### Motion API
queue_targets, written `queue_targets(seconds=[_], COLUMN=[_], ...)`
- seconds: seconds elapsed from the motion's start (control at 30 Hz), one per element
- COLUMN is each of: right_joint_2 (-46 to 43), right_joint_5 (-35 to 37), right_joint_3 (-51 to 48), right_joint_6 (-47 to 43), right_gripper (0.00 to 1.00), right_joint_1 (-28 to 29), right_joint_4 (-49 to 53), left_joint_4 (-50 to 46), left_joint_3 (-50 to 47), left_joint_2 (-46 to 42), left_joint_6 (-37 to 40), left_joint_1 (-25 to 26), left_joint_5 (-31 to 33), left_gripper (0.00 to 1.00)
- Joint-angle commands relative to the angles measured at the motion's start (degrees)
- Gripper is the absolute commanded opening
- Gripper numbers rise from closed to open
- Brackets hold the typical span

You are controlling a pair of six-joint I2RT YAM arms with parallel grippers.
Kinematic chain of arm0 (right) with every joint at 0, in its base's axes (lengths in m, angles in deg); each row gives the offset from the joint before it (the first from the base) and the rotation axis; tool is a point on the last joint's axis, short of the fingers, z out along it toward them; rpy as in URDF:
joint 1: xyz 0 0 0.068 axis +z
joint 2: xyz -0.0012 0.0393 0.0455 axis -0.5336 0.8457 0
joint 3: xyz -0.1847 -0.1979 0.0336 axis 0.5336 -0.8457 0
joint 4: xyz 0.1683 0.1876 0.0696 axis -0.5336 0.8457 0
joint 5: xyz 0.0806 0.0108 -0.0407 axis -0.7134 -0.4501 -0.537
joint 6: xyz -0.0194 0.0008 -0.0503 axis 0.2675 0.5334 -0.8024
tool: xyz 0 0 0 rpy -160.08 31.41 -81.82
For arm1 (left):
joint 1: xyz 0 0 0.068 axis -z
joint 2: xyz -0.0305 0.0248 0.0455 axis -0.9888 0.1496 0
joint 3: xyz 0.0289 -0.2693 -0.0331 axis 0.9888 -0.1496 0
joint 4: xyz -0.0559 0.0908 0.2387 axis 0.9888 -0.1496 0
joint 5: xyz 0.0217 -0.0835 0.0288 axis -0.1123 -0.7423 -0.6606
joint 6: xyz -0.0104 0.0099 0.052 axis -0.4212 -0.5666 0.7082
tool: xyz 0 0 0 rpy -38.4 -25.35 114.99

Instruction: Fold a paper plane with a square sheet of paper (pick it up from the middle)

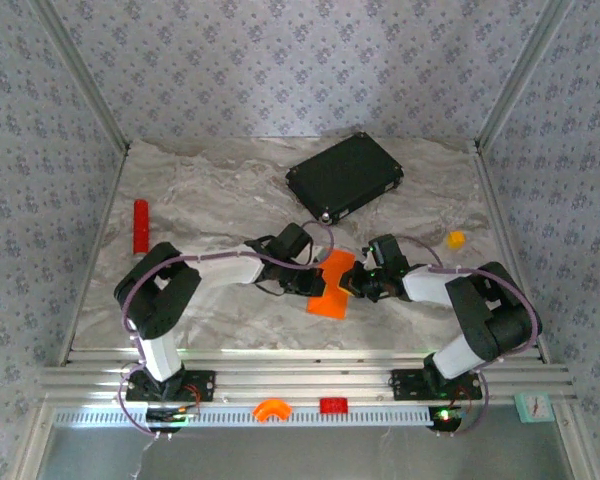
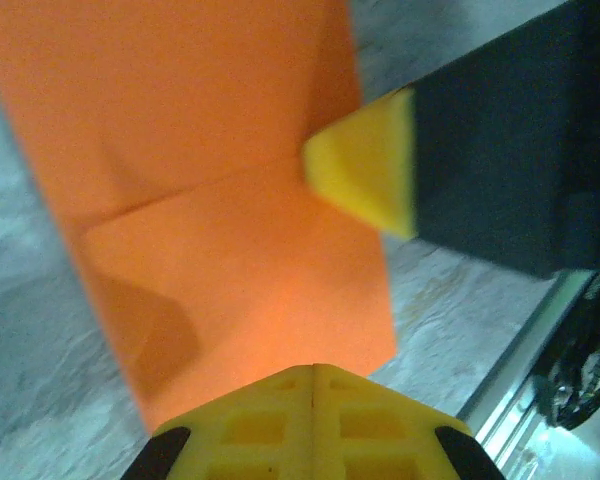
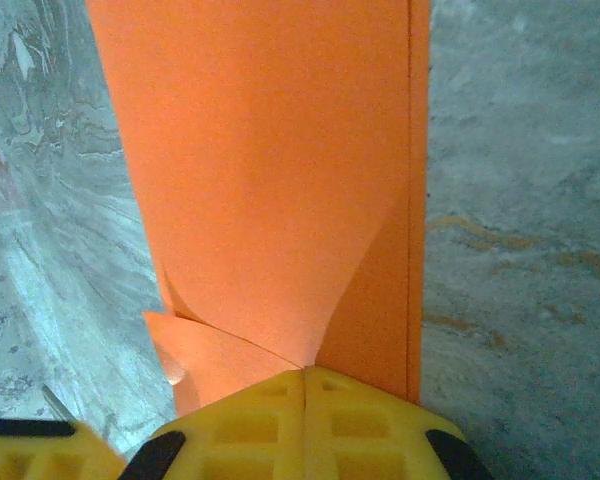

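Pressing the fold flat is judged to be the step in hand. The paper is found near the middle of the table. It is folded over with creases in it, but it is not yet a plane.

The left gripper is seen with its two fingers pushed together, and its tip is set on the paper's edge. The right gripper is closed the same way, with its tip on a spot where folded flaps meet. Whether a thin layer is nipped between either pair of fingers cannot be told.

To do this well, one tip should be used to hold the paper down while the other is slid slowly along the crease. The tips should be held low and flat. If they are pushed too hard, the paper could be dragged or torn. The edges should be lined up before any new fold is made.

The arms are bolted at 7 and 5 o'clock from the paper. Both are bent at the elbow and reach inward, so the grippers meet nose to nose. The left one is at the paper's 10 o'clock side and the right one at its 3 o'clock side.

Farther off, a lump is seen at 2 o'clock and a red tube at 10 o'clock, both well apart from the paper. A black case lies at 12 o'clock.
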Motion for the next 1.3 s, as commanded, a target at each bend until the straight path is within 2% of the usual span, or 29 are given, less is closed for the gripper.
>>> queue_targets(seconds=[0.0,0.2,0.53,0.8,0.93,1.1,1.27], right_joint_2=[0.69,0.9,1.0,-0.12,-3.14,-6.98,-3.84], right_joint_5=[3.1,3.27,3.05,2.54,1.17,-0.03,1.15], right_joint_3=[-1.94,-2.23,-1.68,-0.94,0.33,2.6,5.73], right_joint_6=[-0.31,-0.26,-0.42,-0.08,0.37,0.11,-0.26], right_gripper=[0.0,0.0,0.0,0.0,0.04,0.08,0.09], right_joint_1=[-0.3,-0.35,-0.47,-0.06,0.53,2.07,6.72], right_joint_4=[4.51,4.6,4.95,5.03,4.86,5.1,5.26], left_joint_4=[-0.31,0.19,1.86,2.37,2.77,2.84,3.04], left_joint_3=[2.92,1.23,-9.25,-9.07,-9.24,-9.53,-9.37], left_joint_2=[1.39,5.16,0.11,-0.22,-0.06,0.05,0.42], left_joint_6=[1.31,1.43,1.06,1.16,0.89,0.9,0.72], left_joint_1=[0.7,0.82,0.41,0.19,0.18,0.19,0.18], left_joint_5=[-2.39,-1.89,1.61,1.46,1.53,1.71,1.66], left_gripper=[0.07,0.07,0.04,0.01,0.0,0.0,0.0])
